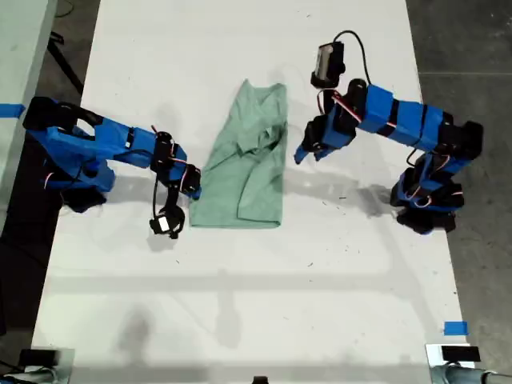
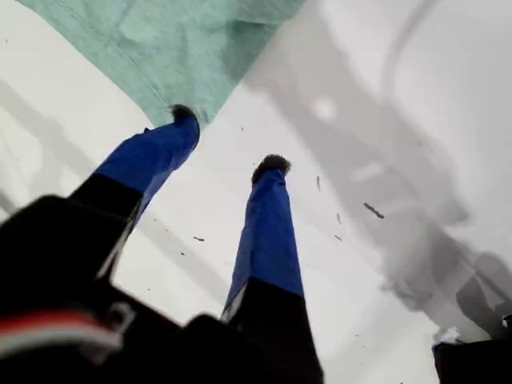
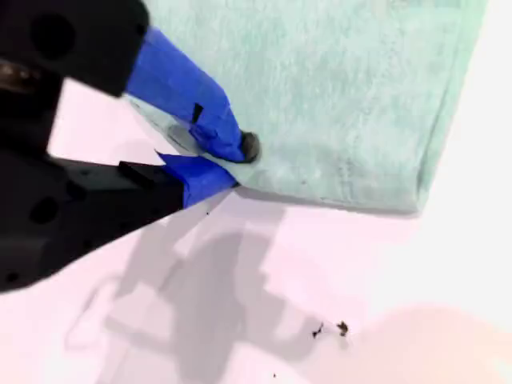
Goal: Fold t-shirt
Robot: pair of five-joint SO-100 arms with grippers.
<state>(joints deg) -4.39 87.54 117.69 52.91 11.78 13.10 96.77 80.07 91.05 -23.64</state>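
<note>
The pale mint-green t-shirt [image 1: 248,168] lies on the white table [image 1: 240,304], folded into a narrow lengthwise strip with rumpled folds near its middle. My first gripper [image 1: 306,154] is on the arm at the exterior view's right. It hovers open just beside the shirt's edge on that side, and its wrist view shows its spread blue fingers [image 2: 268,216] over bare table near a t-shirt [image 2: 160,40] corner. My second gripper [image 1: 192,188], on the arm at the exterior view's left, is at the shirt's lower corner. There my second gripper [image 3: 238,166] is shut on the t-shirt [image 3: 336,88] edge.
The two arm bases stand at the table's side edges in the exterior view. A blue tape mark [image 1: 454,328] sits near the lower right and another [image 1: 10,110] off the left edge. Dark floor borders the table. Small specks [image 3: 332,328] dot the surface.
</note>
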